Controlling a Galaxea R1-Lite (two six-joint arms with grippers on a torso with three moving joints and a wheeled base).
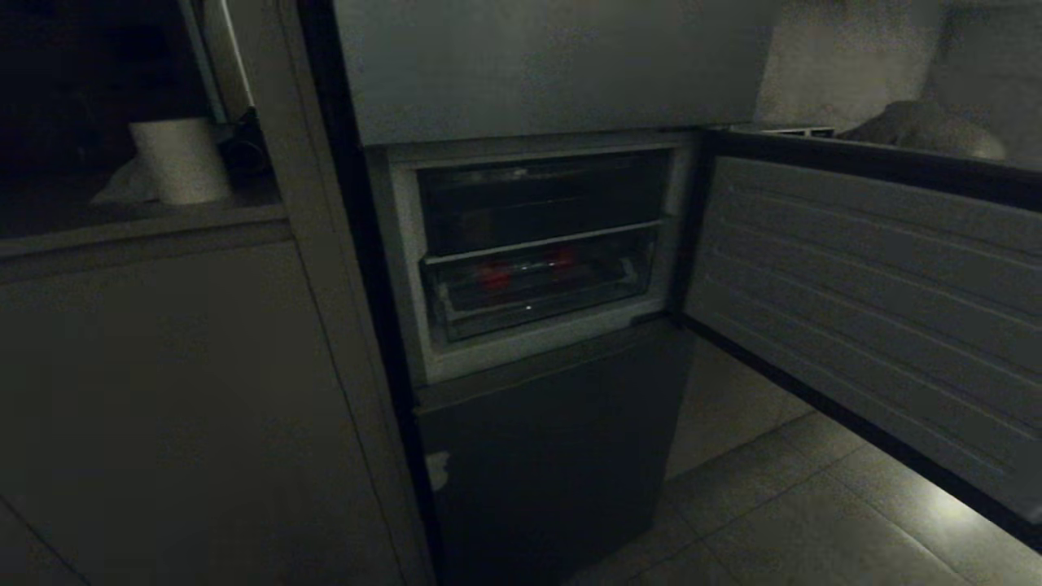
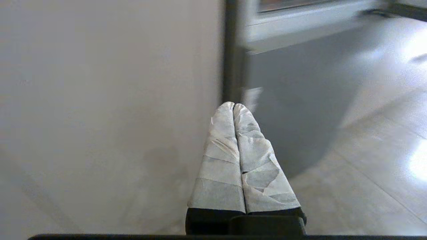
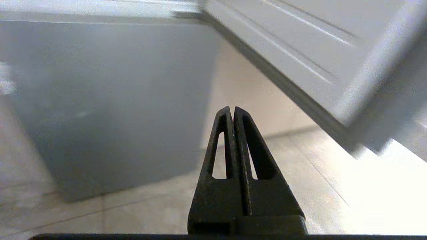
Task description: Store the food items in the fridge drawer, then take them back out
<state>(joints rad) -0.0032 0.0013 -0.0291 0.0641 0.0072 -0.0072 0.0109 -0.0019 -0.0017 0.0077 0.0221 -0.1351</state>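
In the dim head view the fridge's middle compartment stands open. Its clear fridge drawer (image 1: 537,313) sits pushed in, below a darker bin (image 1: 541,199). Two red food items show through the drawer's front, one at the left (image 1: 492,278) and one further right (image 1: 560,258). Neither arm appears in the head view. My left gripper (image 2: 233,106), its fingers wrapped in pale tape, is shut on nothing and points at the lower fridge front beside a pale cabinet side. My right gripper (image 3: 232,109), black, is shut and empty, low over the floor below the open door.
The open fridge door (image 1: 871,293) swings out to the right and reaches far over the tiled floor (image 1: 773,505). A pale cabinet (image 1: 163,391) with a white roll (image 1: 181,159) on its counter stands left of the fridge. The lower fridge front (image 1: 553,456) is closed.
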